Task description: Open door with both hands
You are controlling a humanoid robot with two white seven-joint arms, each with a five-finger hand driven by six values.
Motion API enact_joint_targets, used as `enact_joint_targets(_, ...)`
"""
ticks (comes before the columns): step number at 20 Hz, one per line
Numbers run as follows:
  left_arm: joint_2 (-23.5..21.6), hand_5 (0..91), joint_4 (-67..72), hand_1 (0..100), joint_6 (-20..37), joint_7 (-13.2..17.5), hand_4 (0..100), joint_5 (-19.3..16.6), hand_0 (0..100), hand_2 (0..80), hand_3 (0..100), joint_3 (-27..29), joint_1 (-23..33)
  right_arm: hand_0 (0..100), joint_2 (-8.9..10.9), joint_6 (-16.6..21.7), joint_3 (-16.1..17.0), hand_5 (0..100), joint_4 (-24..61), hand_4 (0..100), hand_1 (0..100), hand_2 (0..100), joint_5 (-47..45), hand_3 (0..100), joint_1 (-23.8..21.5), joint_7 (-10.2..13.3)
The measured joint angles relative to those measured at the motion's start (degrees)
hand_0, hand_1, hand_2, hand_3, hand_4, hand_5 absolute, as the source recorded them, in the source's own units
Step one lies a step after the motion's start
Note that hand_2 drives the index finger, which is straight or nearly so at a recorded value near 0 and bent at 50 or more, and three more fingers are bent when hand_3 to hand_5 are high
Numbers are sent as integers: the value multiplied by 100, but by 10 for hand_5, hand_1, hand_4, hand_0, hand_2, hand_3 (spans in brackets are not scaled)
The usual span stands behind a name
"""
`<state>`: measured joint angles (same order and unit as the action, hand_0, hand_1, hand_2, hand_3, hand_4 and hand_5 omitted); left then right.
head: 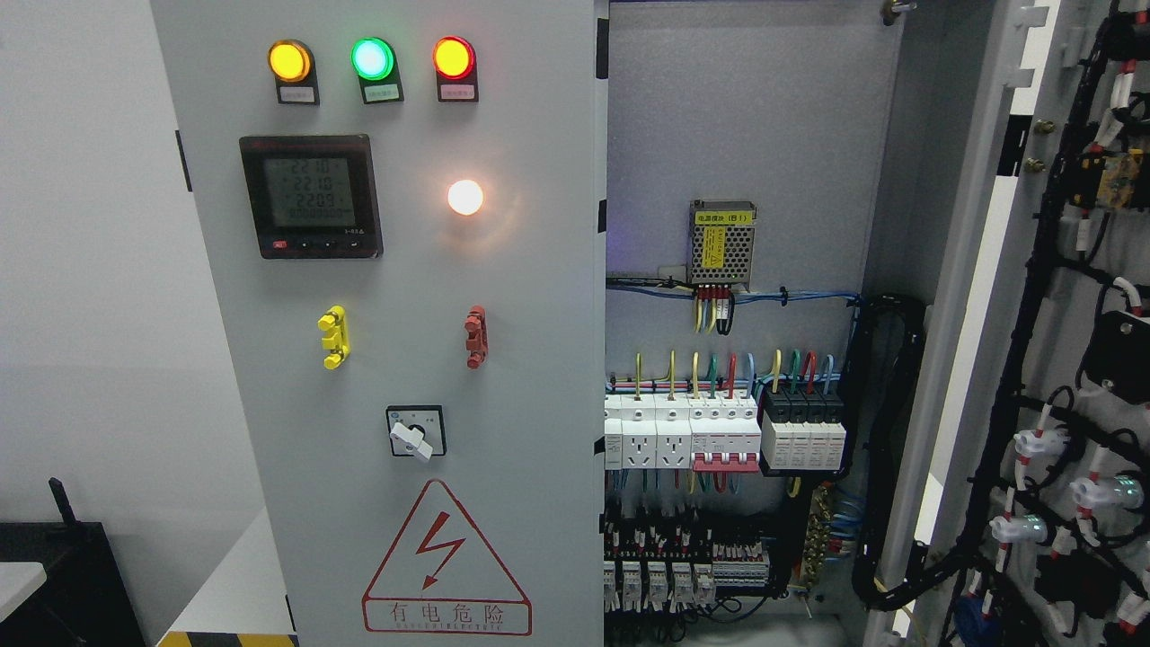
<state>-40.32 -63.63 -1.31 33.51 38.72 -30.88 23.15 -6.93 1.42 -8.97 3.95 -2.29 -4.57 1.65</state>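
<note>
Cabinet with right door [1033, 359] swung open.
Left door [404, 359] sits closed beside the exposed breaker row [723, 436]; the open door stands right of that row, wiring side showing. Neither robot hand is visible, so finger state cannot be told.

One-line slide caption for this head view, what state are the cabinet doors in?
Electrical cabinet with left door shut, indicator lamps lit, right door swung open exposing breakers and wiring; no robot hand in view.

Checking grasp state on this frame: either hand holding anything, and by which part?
Cannot be told: neither hand is in view. The right door stands swung open, the left door closed.
</note>
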Motion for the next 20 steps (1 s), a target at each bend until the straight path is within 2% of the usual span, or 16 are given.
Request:
enact_joint_targets(5, 965, 0, 1433, 0, 471, 6, 30, -644, 0, 0, 0, 310, -511, 107, 0, 0, 0, 0, 0, 0, 0, 0, 0, 0, 0, 0)
enact_joint_targets(9, 1725, 0, 2618, 0, 766, -175, 30, -1002, 0, 0, 0, 500, -1001, 107, -2, 0, 0, 0, 0, 0, 0, 0, 0, 0, 0, 0)
enact_joint_targets(11, 2101, 0, 3174, 0, 913, -341, 30, -1159, 0, 0, 0, 574, -1216, 107, -2, 0, 0, 0, 0, 0, 0, 0, 0, 0, 0, 0)
enact_joint_targets(15, 2689, 0, 4123, 0, 1022, -876, 30, -1493, 0, 0, 0, 714, -1500, 106, -2, 0, 0, 0, 0, 0, 0, 0, 0, 0, 0, 0)
enact_joint_targets(18, 3061, 0, 4648, 0, 1027, -1203, 30, -1910, 0, 0, 0, 935, -1614, 106, -2, 0, 0, 0, 0, 0, 0, 0, 0, 0, 0, 0)
enact_joint_targets(20, 3272, 0, 4942, 0, 1045, -1313, 30, -2283, 0, 0, 0, 1177, -1664, 106, -2, 0, 0, 0, 0, 0, 0, 0, 0, 0, 0, 0)
